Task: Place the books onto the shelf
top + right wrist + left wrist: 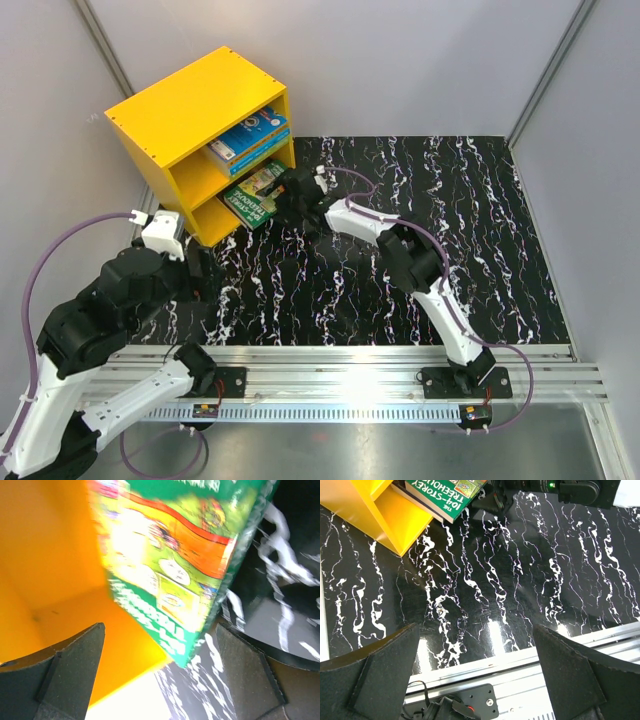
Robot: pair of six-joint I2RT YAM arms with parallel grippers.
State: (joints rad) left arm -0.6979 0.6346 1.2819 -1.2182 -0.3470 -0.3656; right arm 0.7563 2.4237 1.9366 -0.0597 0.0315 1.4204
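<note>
Nearly there, by the look of it. Counting the blue books (250, 135) lying flat in the upper compartment of the yellow shelf (190, 100). Spotting the green book (255, 192) in the lower compartment, poking out past the front edge. Possibly hiding a darker book underneath, too cramped to call. Catching the right gripper (298, 197) just at that green cover, jaws spread wide, pinching nothing. Catching the left gripper (477, 630) high over the marbled desk (450, 220), jaws spread too, empty. Left to do, at a guess: nudging the green book fully in.

yellow shelf (190, 95), blue books (248, 135) in upper compartment, green book (252, 195) jutting from lower, right end effector (283, 197) beside it
</note>
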